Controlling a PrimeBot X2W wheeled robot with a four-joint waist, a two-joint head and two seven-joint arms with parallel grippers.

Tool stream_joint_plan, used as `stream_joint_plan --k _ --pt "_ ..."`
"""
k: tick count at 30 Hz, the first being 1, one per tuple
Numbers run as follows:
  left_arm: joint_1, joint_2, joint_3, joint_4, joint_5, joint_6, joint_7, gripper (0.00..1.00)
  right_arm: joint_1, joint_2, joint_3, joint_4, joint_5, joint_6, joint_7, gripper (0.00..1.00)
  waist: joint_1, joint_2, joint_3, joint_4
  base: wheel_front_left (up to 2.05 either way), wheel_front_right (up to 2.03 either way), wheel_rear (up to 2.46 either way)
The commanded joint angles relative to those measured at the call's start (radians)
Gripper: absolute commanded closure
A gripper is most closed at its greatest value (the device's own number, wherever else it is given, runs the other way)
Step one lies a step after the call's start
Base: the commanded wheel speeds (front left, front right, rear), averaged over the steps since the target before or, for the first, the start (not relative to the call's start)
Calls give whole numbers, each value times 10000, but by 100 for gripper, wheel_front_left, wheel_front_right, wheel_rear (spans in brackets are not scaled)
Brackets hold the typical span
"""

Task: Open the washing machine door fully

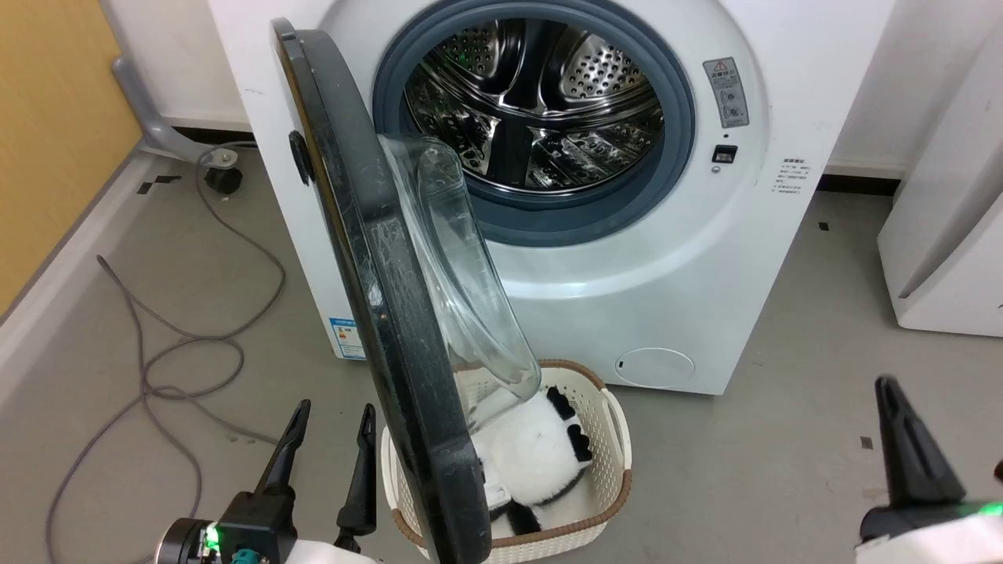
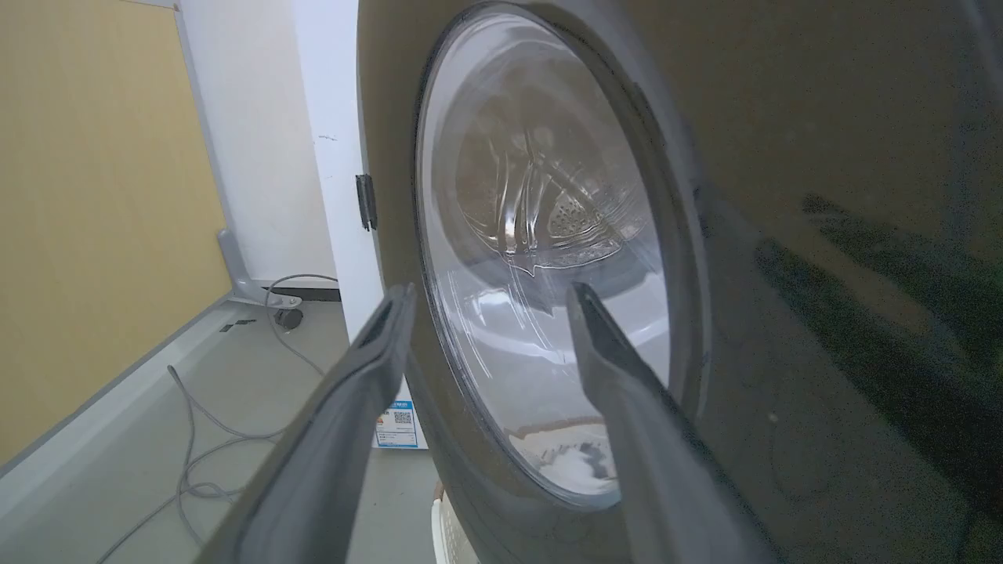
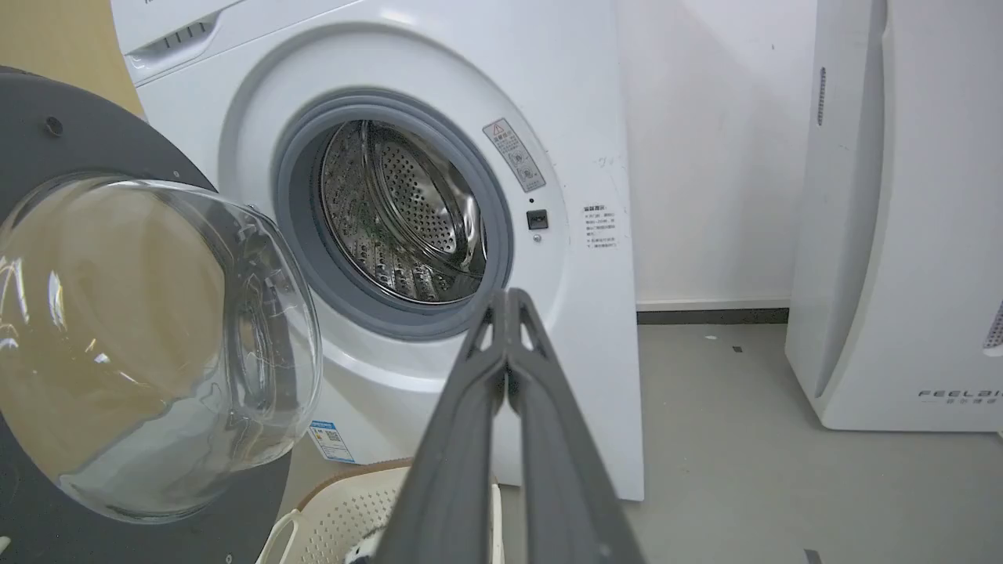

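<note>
The white washing machine [image 1: 611,258] stands ahead with its steel drum [image 1: 533,102] exposed. Its glossy black door [image 1: 376,274] swings out toward me, roughly square to the machine's front, glass bowl [image 1: 462,274] bulging to the right and hinge [image 1: 298,157] on the left. My left gripper [image 1: 333,423] is open just left of the door's lower outer face, nothing between its fingers; in the left wrist view the door [image 2: 783,235] and its window [image 2: 533,235] loom close behind the left gripper [image 2: 490,294]. My right gripper [image 3: 508,296] is shut and empty, low right [image 1: 889,388], far from the door [image 3: 47,133].
A white basket [image 1: 607,462] holding a black-and-white plush [image 1: 541,454] sits on the floor under the door. A grey cable [image 1: 180,337] loops on the floor at left beside a yellow wall. A white appliance [image 3: 901,235] stands right of the machine, grey floor between.
</note>
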Motion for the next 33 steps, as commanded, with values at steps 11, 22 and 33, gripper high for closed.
stream_joint_plan --k 11,22,33 --pt "242 -7 -15 91 -42 -165 -53 0 895 1226 -115 475 -911 8 9 0 0 0 43 -35 0 0 0" --pt "237 -25 142 -221 -55 -135 -53 0 1047 1338 -212 770 -760 8 -118 0 0 0 43 44 0 0 0" --pt "-345 -36 985 -2652 -467 278 -53 100 1017 1227 -413 837 -375 8 -153 0 0 0 47 97 0 0 0"
